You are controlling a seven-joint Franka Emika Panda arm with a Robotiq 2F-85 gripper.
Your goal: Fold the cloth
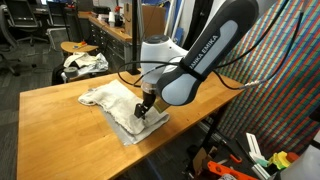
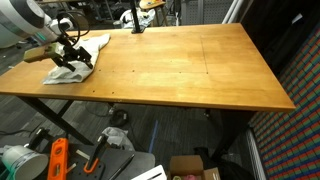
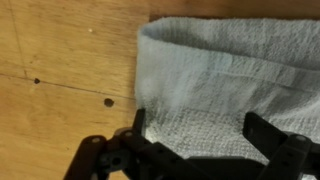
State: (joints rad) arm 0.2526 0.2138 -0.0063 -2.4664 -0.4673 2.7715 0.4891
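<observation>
Cloth: pale and rumpled (image 1: 112, 102), lying on the tabletop (image 2: 200, 70).
Cloth location: near the tabletop's 9 o'clock end in an exterior view (image 2: 75, 62); in the wrist view it fills the frame from 12 to 4 o'clock.
Cloth texture: coarse weave, visible in the wrist view.
Pincer: released (image 3: 195, 118), lowered over the cloth.
Fingers: dark (image 3: 268, 135), spread wide, with cloth lying between them.
Pincer position: at the 3 o'clock side of the cloth in an exterior view (image 1: 146, 108).
Arm: white and black (image 1: 200, 62), reaching down from 1 o'clock.
Tabletop: wood, with two small dark holes (image 3: 108, 102) at 9 o'clock of the cloth.
</observation>
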